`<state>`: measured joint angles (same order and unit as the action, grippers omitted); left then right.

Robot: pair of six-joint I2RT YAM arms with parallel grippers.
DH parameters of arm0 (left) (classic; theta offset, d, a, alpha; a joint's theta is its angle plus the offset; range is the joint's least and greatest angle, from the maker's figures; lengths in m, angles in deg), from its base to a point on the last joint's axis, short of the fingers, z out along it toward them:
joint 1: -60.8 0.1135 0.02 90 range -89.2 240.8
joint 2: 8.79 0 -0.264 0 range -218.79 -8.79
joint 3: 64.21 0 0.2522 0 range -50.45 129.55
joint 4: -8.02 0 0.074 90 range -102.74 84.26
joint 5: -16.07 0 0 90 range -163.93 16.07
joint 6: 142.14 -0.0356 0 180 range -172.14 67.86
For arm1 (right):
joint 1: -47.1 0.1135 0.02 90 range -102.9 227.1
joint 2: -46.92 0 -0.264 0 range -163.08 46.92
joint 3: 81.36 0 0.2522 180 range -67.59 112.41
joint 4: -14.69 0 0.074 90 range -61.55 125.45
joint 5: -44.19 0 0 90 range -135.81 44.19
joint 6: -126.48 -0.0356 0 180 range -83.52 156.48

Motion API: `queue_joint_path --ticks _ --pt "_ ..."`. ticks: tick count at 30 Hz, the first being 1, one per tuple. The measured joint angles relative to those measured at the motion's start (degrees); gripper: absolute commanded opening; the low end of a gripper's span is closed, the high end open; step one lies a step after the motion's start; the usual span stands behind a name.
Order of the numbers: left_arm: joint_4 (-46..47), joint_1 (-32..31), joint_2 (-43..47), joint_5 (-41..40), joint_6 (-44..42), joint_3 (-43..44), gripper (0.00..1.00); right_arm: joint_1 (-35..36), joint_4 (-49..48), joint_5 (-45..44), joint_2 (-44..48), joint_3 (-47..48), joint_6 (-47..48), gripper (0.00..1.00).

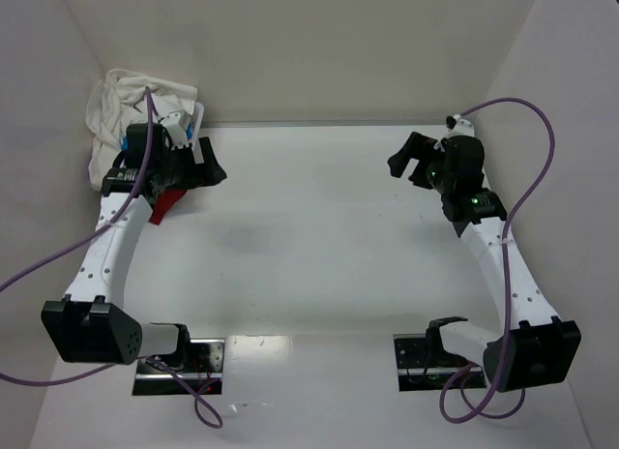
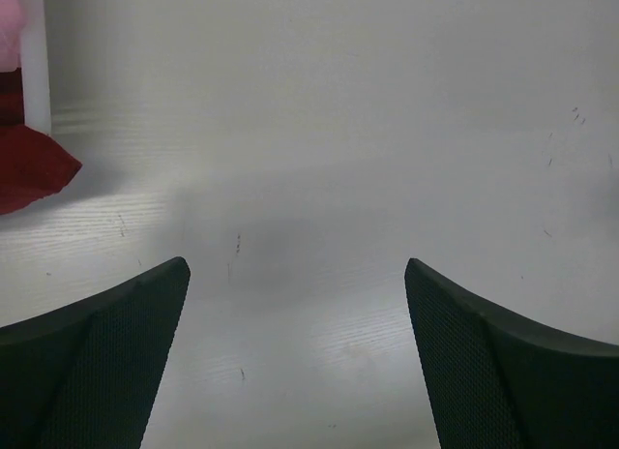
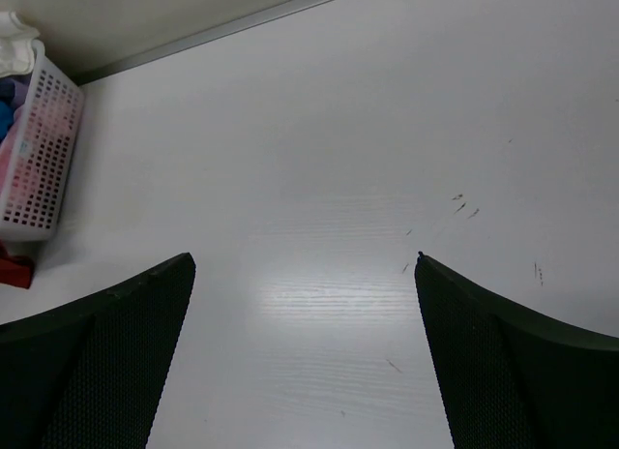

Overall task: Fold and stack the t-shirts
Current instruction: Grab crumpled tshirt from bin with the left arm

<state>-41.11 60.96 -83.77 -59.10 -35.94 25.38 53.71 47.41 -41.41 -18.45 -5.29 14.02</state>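
Observation:
A cream-white t-shirt (image 1: 114,108) lies heaped over the basket in the far left corner; it also shows in the right wrist view (image 3: 14,31). A red t-shirt (image 1: 166,205) hangs out onto the table under the left arm and shows in the left wrist view (image 2: 27,173). Pink cloth (image 2: 8,28) and blue cloth (image 3: 6,105) lie inside the basket. My left gripper (image 1: 209,168) is open and empty, just right of the basket, over bare table (image 2: 297,275). My right gripper (image 1: 410,163) is open and empty at the far right (image 3: 305,265).
The white plastic basket (image 3: 41,164) stands in the far left corner, largely hidden by the left arm in the top view; its corner post (image 2: 36,62) shows in the left wrist view. White walls close in the table at the back and both sides.

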Motion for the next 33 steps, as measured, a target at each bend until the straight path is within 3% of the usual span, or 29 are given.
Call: queue_joint_path --ticks 10,15,24,33 --pt "3.2 0.0 6.7 -5.5 -1.2 -1.7 1.0 0.0 0.0 1.9 -0.5 0.0 -0.4 1.0" --pt "4.6 0.3 8.0 -17.2 -0.8 -0.7 1.0 0.0 -0.1 3.8 -3.5 0.0 -0.4 1.0" --pt "3.7 5.6 -6.0 -31.1 -0.7 14.1 1.0 0.0 -2.3 6.5 -3.9 -0.1 -0.4 1.0" --pt "7.3 15.7 -17.8 -33.0 3.7 15.9 1.0 0.0 -3.3 7.0 -3.8 -0.2 -0.5 1.0"
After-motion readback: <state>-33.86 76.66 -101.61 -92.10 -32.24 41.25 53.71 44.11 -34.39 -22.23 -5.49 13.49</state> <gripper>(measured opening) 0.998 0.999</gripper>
